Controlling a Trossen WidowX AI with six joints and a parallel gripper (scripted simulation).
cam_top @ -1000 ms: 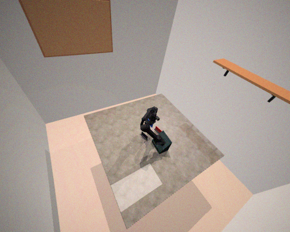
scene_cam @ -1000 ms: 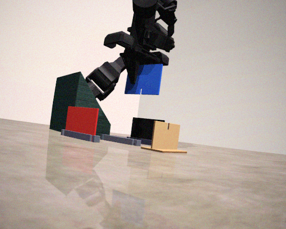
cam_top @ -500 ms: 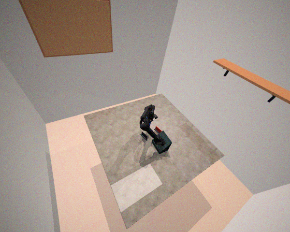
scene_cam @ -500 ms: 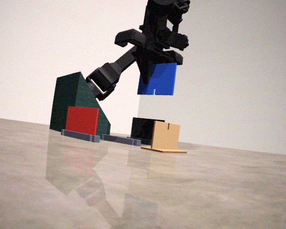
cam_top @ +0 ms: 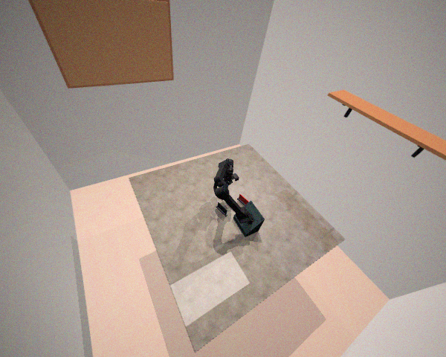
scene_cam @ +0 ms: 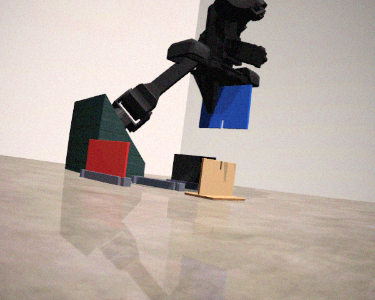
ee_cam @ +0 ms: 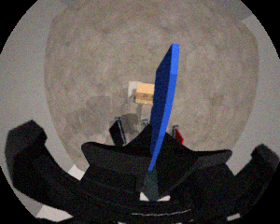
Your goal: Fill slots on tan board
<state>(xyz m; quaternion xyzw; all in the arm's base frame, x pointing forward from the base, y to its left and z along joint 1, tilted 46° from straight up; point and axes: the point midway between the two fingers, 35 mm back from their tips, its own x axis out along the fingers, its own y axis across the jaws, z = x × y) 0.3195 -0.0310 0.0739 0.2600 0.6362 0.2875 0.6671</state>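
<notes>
A: What's the gripper (scene_cam: pixel 210 111) (ee_cam: pixel 151 127) doing?
B: It's pointing down, its fingers clamping on the blue board (scene_cam: pixel 234 106) (ee_cam: pixel 165 98).
A: And the board?
B: It's hanging upright, its notch (scene_cam: pixel 222 124) facing down, its lower edge staying clear of everything below.
A: Arm pose?
B: The arm (cam_top: pixel 235 205) (scene_cam: pixel 174 75) is reaching up and out from its dark green base (cam_top: pixel 259 221) (scene_cam: pixel 84 135) (ee_cam: pixel 151 187), wrist folding downward.
A: Where's the tan board (scene_cam: pixel 217 177) (ee_cam: pixel 145 89)?
B: It's standing on its flat foot below the blue one, running crosswise to it. Its top edge is showing an open slot (scene_cam: pixel 220 165). Air is separating the two; exact lineup, cannot tell.
A: Other boards?
B: The red board (cam_top: pixel 243 198) (scene_cam: pixel 107 158) (ee_cam: pixel 179 136) is standing in its holder beside the base. The black board (cam_top: pixel 221 208) (scene_cam: pixel 185 167) (ee_cam: pixel 117 133) is standing on the other side, a low gray holder (scene_cam: pixel 154 182) (ee_cam: pixel 146 119) lying between them.
A: Farther out?
B: An orange shelf (cam_top: pixel 396 123) is jutting from the wall, well apart from the arm.
</notes>
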